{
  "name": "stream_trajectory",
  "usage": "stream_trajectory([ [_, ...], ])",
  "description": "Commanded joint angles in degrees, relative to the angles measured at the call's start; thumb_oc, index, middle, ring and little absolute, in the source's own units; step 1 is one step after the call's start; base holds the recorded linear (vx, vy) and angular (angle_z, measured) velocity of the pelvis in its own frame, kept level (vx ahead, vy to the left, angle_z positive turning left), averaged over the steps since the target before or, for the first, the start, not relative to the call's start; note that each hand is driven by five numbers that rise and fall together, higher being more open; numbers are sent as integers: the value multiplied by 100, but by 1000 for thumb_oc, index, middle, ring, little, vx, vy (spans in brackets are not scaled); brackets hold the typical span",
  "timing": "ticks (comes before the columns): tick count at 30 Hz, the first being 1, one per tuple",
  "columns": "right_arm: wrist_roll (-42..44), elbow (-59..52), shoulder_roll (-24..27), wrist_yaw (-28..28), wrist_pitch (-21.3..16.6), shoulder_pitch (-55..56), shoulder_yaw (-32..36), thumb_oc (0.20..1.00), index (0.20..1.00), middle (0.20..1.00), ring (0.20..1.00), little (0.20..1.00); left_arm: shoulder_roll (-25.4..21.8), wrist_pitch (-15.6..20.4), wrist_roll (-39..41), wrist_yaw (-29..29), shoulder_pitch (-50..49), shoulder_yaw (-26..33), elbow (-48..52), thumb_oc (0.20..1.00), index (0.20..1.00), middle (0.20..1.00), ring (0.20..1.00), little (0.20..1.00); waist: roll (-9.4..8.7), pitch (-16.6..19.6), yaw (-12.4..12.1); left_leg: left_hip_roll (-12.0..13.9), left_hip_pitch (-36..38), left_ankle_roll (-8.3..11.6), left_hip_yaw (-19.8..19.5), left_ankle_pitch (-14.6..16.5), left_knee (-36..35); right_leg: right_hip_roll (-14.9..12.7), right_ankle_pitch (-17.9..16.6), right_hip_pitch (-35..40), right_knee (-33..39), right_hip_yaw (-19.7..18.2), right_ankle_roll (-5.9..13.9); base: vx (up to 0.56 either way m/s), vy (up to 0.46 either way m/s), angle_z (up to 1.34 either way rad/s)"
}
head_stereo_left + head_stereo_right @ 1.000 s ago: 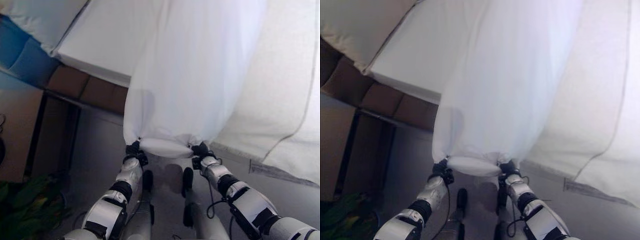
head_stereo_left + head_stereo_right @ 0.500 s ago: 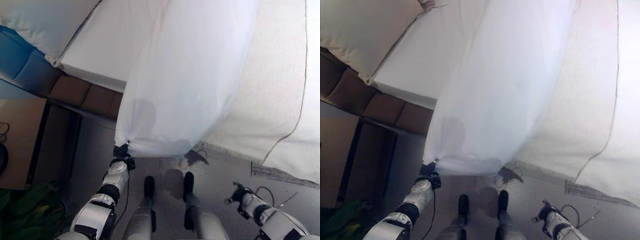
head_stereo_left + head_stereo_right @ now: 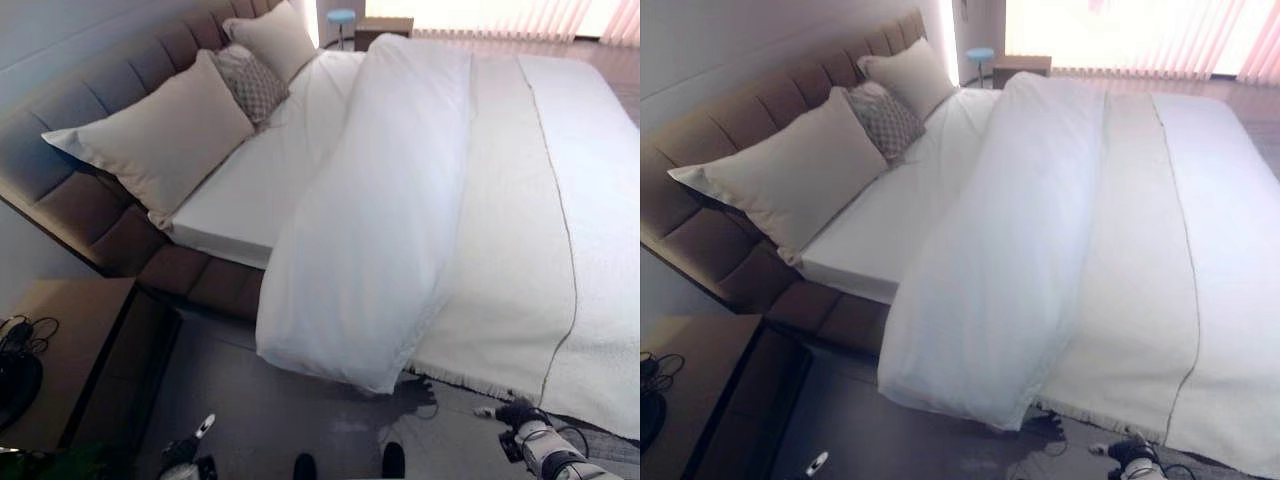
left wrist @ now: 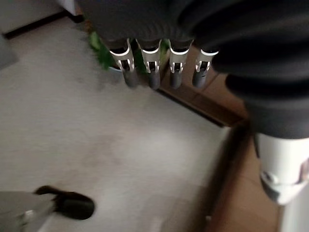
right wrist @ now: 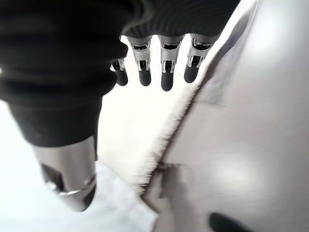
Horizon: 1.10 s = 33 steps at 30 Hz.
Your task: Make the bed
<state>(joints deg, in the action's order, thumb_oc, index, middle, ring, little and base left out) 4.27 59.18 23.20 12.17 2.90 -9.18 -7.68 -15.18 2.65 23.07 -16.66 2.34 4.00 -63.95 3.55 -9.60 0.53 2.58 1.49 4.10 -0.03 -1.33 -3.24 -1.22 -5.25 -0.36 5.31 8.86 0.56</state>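
Left eye view looks down on the bed (image 3: 215,215), where the white duvet (image 3: 375,230) lies in a long folded ridge down the middle, its lower end spilling over the near edge and hanging to just above the floor (image 3: 250,410). A cream blanket (image 3: 500,250) with a fringed hem covers the side to the robot's right, and the pillows (image 3: 165,140) lean against the padded headboard (image 3: 70,120), with bare sheet showing beside them.

Both hands are low and apart from the bedding. The left hand (image 4: 159,63) hangs over the floor with its fingers (image 4: 152,77) straight and holding nothing; the right hand (image 5: 154,58) is likewise relaxed and empty, just above the blanket's fringe.

The duvet looks soft, puffy and light for its bulk — it will likely sag and slide rather than hold shape, so a pinch of one layer may slip. The hanging corners at the near edge seem the best hold — one per hand, well apart, gathered fully.
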Motion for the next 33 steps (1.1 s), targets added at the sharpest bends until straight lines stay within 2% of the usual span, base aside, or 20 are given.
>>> stream_trajectory([
  [1, 311, -271, 97, -62, -132, -183, -150, 1000, 1000, 1000, 1000, 1000, -79, 22, -701, 116, 388, -243, -215, 1000, 1000, 1000, 1000, 1000, -273, -109, -26, -707, -341, -242, 139, 347, 1075, 46, 888, 68, -802, -110, 166, -23, -60, -3],
  [3, 210, -675, 98, -95, -120, -208, -226, 1000, 1000, 1000, 1000, 1000, -83, -81, -995, 70, 372, -287, -464, 1000, 1000, 1000, 1000, 1000, -314, -180, -39, -694, -710, -202, 189, 297, 1682, -30, 898, 138, -830, -74, 129, -59, -42, -4],
  [5, 262, -905, 66, -172, -183, -235, -259, 1000, 1000, 1000, 1000, 1000, -89, -79, -1108, 57, 313, -271, -505, 1000, 1000, 1000, 1000, 1000, -300, -189, -76, -743, -808, -212, 99, 338, 1871, -1, 938, 145, -857, -118, 101, -10, -13, 15],
  [8, 357, -1303, 67, -154, -273, -161, -242, 1000, 1000, 1000, 1000, 1000, -114, -24, -1055, 29, 216, -178, -388, 1000, 1000, 1000, 1000, 1000, -300, -116, -89, -675, -947, -249, 144, 343, 1813, -20, 945, 158, -804, -130, 116, 58, 15, -7],
  [9, 706, -1850, 48, -163, -445, 17, -55, 1000, 1000, 1000, 1000, 1000, -136, 150, -834, 35, -5, -83, 473, 1000, 1000, 1000, 1000, 1000, -292, -121, -158, -650, -1184, -254, 69, 273, 1591, -38, 968, 240, -737, -166, 151, 177, 81, -15],
  [10, 1067, -2244, -24, -257, -648, 106, 58, 1000, 1000, 1000, 1000, 1000, -169, 371, -479, 201, -95, -82, 1044, 1000, 1000, 1000, 1000, 1000, -269, -109, -238, -601, -1405, -190, -93, -77, 1212, 15, 969, 282, -657, -193, 179, 179, 80, -25],
  [11, 1068, -2249, -25, -258, -646, 115, 60, 1000, 1000, 1000, 1000, 1000, -172, 370, -476, 202, -102, -85, 1049, 1000, 1000, 1000, 1000, 1000, -276, -107, -239, -607, -1390, -189, -93, -90, 1187, 9, 971, 288, -654, -192, 179, 202, 107, -28],
  [12, 1294, -2453, -53, -376, -802, 131, 156, 1000, 1000, 1000, 1000, 1000, -249, 548, -83, 443, -119, -98, 1543, 1000, 1000, 1000, 1000, 1000, -246, -153, -329, -546, -1615, -106, -248, -442, 859, 55, 1027, 363, -584, -243, 200, 101, 62, 5],
  [14, 1383, -2498, -79, -423, -831, 110, 199, 1000, 1000, 1000, 1000, 1000, -260, 591, 175, 611, -88, -115, 1698, 1000, 1000, 1000, 1000, 1000, -250, -167, -362, -507, -1696, -74, -247, -570, 758, 53, 1060, 410, -563, -287, 215, 137, 101, 44],
  [18, 1890, -2875, -212, -758, -935, -73, 162, 1000, 1000, 1000, 1000, 1000, -473, 588, 838, 1457, 241, -508, 2444, 1000, 1000, 1000, 1000, 1000, -287, -160, -358, -455, -1716, -189, 27, -409, 769, -154, 1173, 324, -591, -338, 369, 124, 215, 0],
  [19, 2134, -2894, -273, -871, -950, -260, 73, 1000, 1000, 1000, 1000, 1000, -600, 594, 977, 1634, 411, -678, 2617, 1000, 1000, 1000, 1000, 1000, -319, -174, -383, -442, -1765, -232, 110, -362, 808, -230, 1241, 173, -783, -392, 408, 112, 353, -48],
  [20, 2418, -2864, -379, -1042, -919, -620, -171, 1000, 1000, 1000, 1000, 1000, -709, 522, 1233, 1878, 765, -934, 2757, 1000, 1000, 1000, 1000, 1000, -343, -270, -431, -413, -1803, -327, 279, -236, 934, -400, 1275, -221, -1443, -380, 522, 97, 269, -59],
  [21, 2419, -2862, -378, -1042, -919, -623, -170, 1000, 1000, 1000, 1000, 1000, -708, 522, 1234, 1879, 768, -934, 2755, 1000, 1000, 1000, 1000, 1000, -337, -257, -438, -404, -1821, -325, 282, -244, 930, -391, 1264, -242, -1440, -385, 520, 78, 271, -89],
  [23, 2755, -2910, -565, -1100, -917, -1124, -484, 1000, 1000, 1000, 1000, 1000, -770, 511, 1515, 2004, 1318, -1195, 2721, 1000, 1000, 1000, 1000, 1000, -332, -534, -379, -385, -1803, -411, 415, -135, 1015, -541, 1066, -832, -2184, -408, 601, -29, 200, -99],
  [24, 3012, -2949, -693, -1084, -964, -1404, -596, 1000, 1000, 1000, 1000, 1000, -795, 507, 1781, 2063, 1655, -1324, 2712, 1000, 1000, 1000, 1000, 1000, -318, -685, -318, -381, -1845, -440, 445, -141, 1040, -523, 952, -1097, -2482, -513, 600, -44, 237, -69],
  [25, 3198, -2923, -811, -1018, -1011, -1902, -816, 1000, 1000, 1000, 1000, 1000, -796, 575, 2011, 2030, 2174, -1445, 2630, 1000, 1000, 1000, 1000, 1000, -271, -872, -319, -379, -1866, -450, 456, -92, 1039, -552, 945, -1381, -2575, -436, 504, -15, 166, -38],
  [26, 3199, -2919, -811, -1019, -1013, -1910, -815, 1000, 1000, 1000, 1000, 1000, -798, 576, 2013, 2032, 2183, -1445, 2625, 1000, 1000, 1000, 1000, 1000, -272, -880, -319, -380, -1864, -450, 456, -91, 1040, -553, 947, -1380, -2579, -436, 504, 9, 136, -36],
  [28, 3352, -2919, -771, -917, -1056, -2474, -1005, 1000, 1000, 1000, 1000, 1000, -848, 663, 2231, 1970, 2778, -1567, 2613, 1000, 1000, 1000, 1000, 1000, -289, -1002, -296, -405, -1921, -427, 523, -90, 961, -547, 839, -1553, -2132, -320, 464, 31, 63, -17],
  [30, 3439, -2813, -645, -818, -1124, -3117, -1101, 1000, 1000, 1000, 1000, 1000, -877, 714, 2500, 1950, 3352, -1657, 2554, 1000, 1000, 1000, 1000, 1000, -347, -1121, -262, -470, -1938, -392, 598, -99, 803, -443, 487, -1771, -1393, -224, 491, 102, 19, -29],
  [33, 3478, -2735, -444, -633, -1252, -3794, -1191, 1000, 1000, 1000, 1000, 1000, -911, 794, 2831, 1901, 4048, -1821, 2620, 1000, 1000, 1000, 1000, 1000, -360, -1309, -132, -579, -1977, -354, 506, -112, 677, -257, 47, -2300, -893, -326, 592, 163, -52, -37],
])
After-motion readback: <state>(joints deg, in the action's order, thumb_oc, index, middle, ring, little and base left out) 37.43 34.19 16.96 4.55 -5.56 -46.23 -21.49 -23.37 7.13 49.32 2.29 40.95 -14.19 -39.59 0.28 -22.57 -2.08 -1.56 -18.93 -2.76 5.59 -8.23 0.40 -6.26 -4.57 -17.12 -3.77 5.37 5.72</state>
